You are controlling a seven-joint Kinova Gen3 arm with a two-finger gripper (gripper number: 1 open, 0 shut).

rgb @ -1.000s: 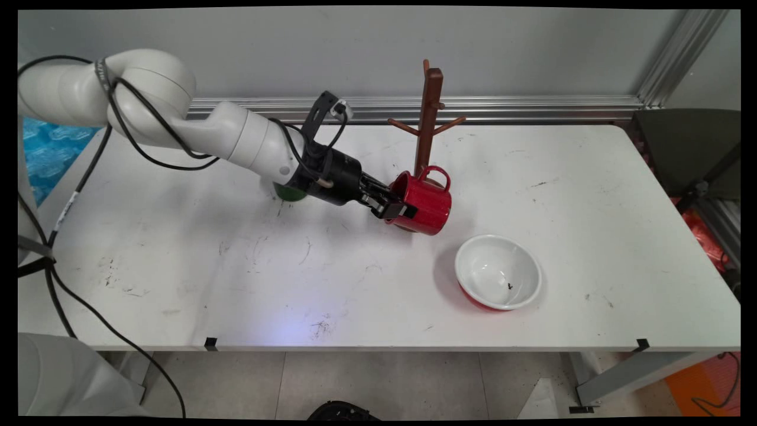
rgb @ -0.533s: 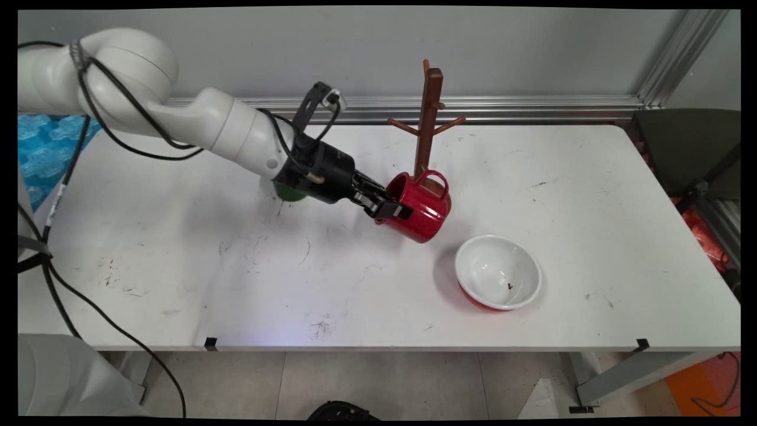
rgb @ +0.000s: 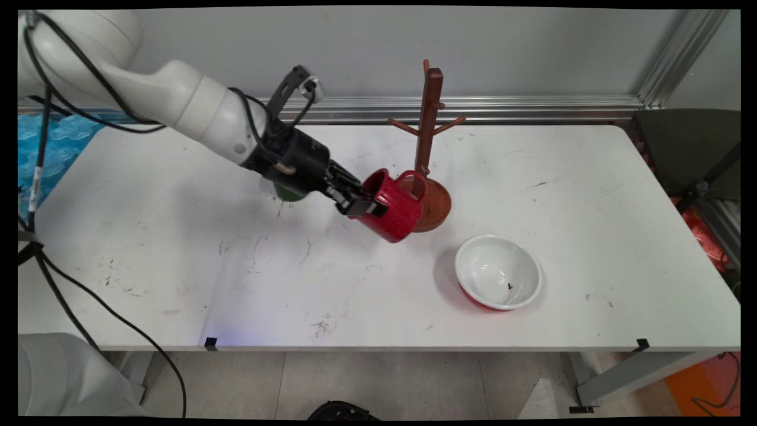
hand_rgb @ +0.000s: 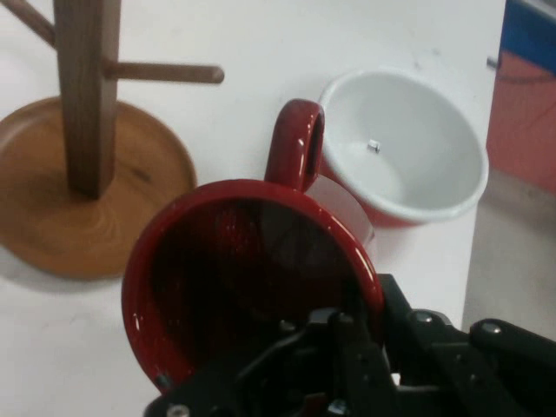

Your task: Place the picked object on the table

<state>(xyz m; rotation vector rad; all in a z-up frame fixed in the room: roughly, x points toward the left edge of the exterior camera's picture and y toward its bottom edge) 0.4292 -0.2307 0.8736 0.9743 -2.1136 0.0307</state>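
A white table (rgb: 177, 266) is seen carrying a wooden mug tree (rgb: 428, 118) with a round base toward its far middle, a white bowl (rgb: 498, 271) with a red outside near and to the right of that base, and a green object (rgb: 288, 193) mostly hidden behind the arm. A red mug (rgb: 390, 207) is held tilted and lifted clear of the tabletop just left of the tree's base, its mouth turned toward the hand and its handle (hand_rgb: 295, 143) pointing away. The black gripper (rgb: 361, 204) is clamped on the mug's rim, one finger inside the cup and the other outside.
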